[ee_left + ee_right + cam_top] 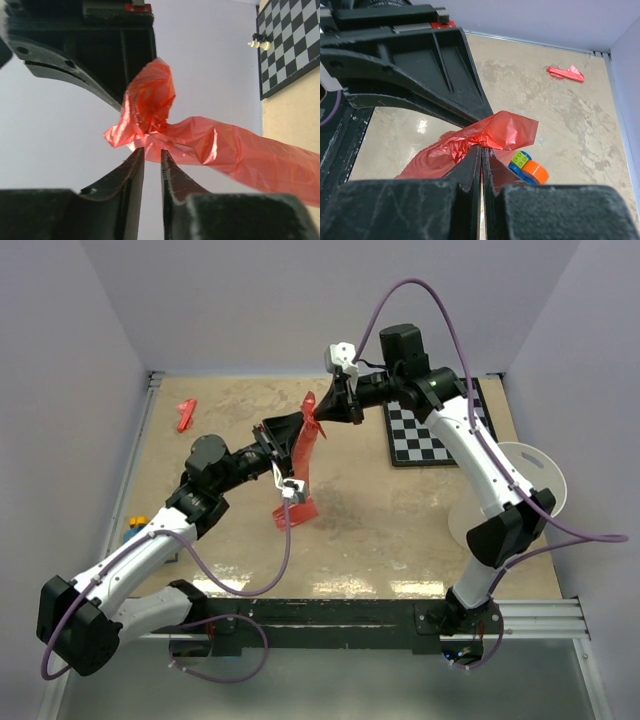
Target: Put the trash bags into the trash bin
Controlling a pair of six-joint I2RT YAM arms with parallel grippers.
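Two arms meet above the middle of the table [400,530] in the top view: the left gripper [300,430] and the right gripper [328,406] face each other tip to tip, with the red-pink trash bag [300,468] between them, hanging in a crumpled strip from their meeting point down toward the tabletop. The white trash bin [532,478] sits at the right side of the table, partly hidden behind the right arm and well apart from the bag. A checkerboard [430,440] lies just behind the bin, a small red piece [186,413] lies near the far left corner, and some toy blocks [134,528] sit at the left edge. In the left wrist view the left gripper's fingers [134,172] stand a narrow gap apart with pale wall showing between them, and the bunched film lies across their tips and trails off to the right without being clearly pinched; small chess pieces [259,42] stand on the checkerboard. In the right wrist view the right gripper's jaws are pressed together with a fold of the bag [505,131] clamped at their tips, the rest of it sagging to the left above the table
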